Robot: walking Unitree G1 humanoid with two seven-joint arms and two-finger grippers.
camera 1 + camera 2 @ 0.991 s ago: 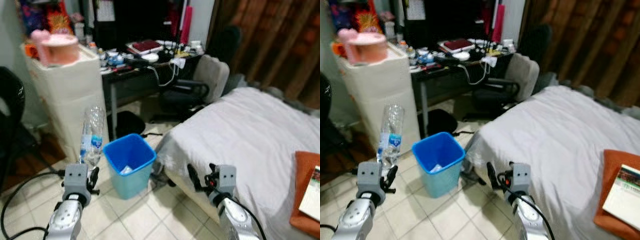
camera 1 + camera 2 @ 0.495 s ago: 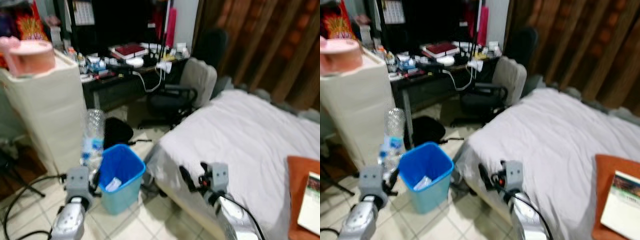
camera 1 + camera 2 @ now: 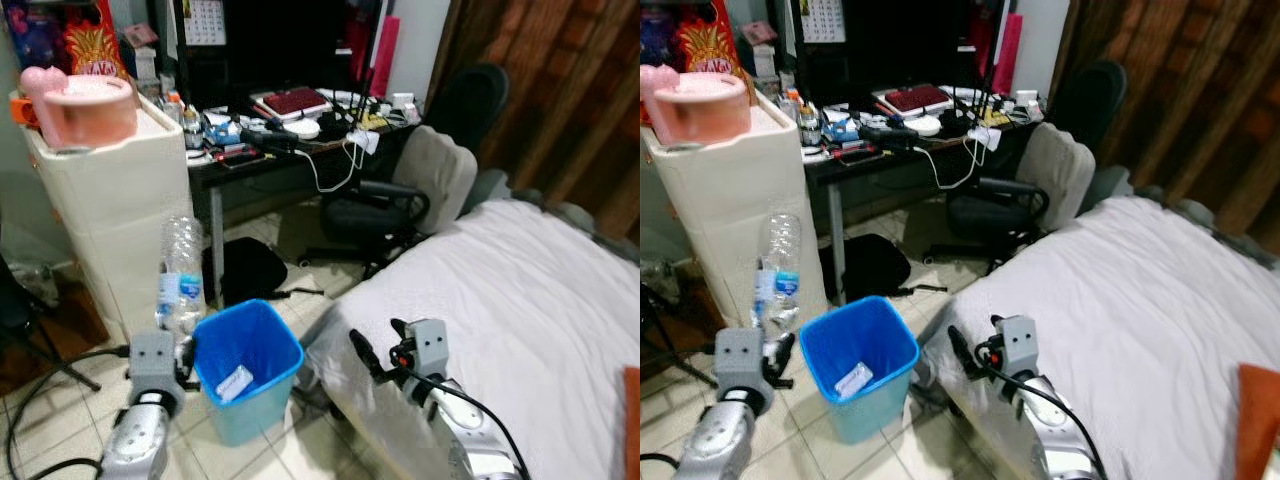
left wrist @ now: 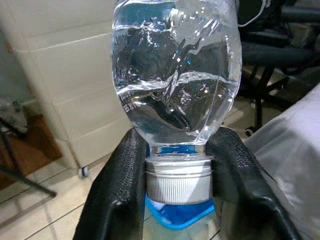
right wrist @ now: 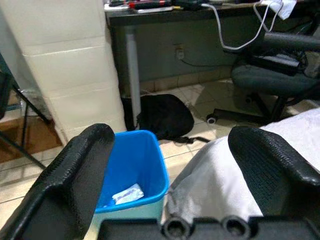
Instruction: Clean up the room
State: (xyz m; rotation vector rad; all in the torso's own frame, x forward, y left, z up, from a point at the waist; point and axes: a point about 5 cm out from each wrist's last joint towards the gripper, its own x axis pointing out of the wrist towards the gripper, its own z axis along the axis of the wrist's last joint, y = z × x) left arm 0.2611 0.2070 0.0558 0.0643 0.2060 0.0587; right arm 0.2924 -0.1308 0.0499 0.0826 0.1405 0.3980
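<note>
Tidying looks partway through, by my reading: one piece of rubbish is in hand but not yet binned, and much clutter remains. The left gripper (image 3: 183, 352) is clenched on the neck of a clear plastic bottle (image 3: 181, 272), which stands inverted, cap down between the fingers (image 4: 120, 185), body rising straight up; the wrist view shows thin crinkled walls and a ribbed pale screw cap. The bottle sits at about 9 o'clock of the blue bin (image 3: 247, 365), just beside its rim but not over the opening, so the drop is still to do. The bin is a square, tapering tub of smooth hard plastic, open-topped, with a small white wrapper (image 3: 234, 383) already lying at the bottom. The right gripper (image 3: 958, 350) hovers with its fingers spread wide and empty, at roughly 3 o'clock of the bin, over the near corner of the bed (image 3: 520, 300), whose grey-white sheet is soft and lightly rumpled. Left to sort, as far as can be seen: the dark desk (image 3: 270, 150) at 12 o'clock, crowded with small items, a red book and trailing white cables. A padded office chair (image 3: 420, 190) stands by it, and a pale ribbed drawer cabinet (image 3: 120, 230) at 10 o'clock carries a pink tub (image 3: 85, 105). Floor is pale glazed tile.
</note>
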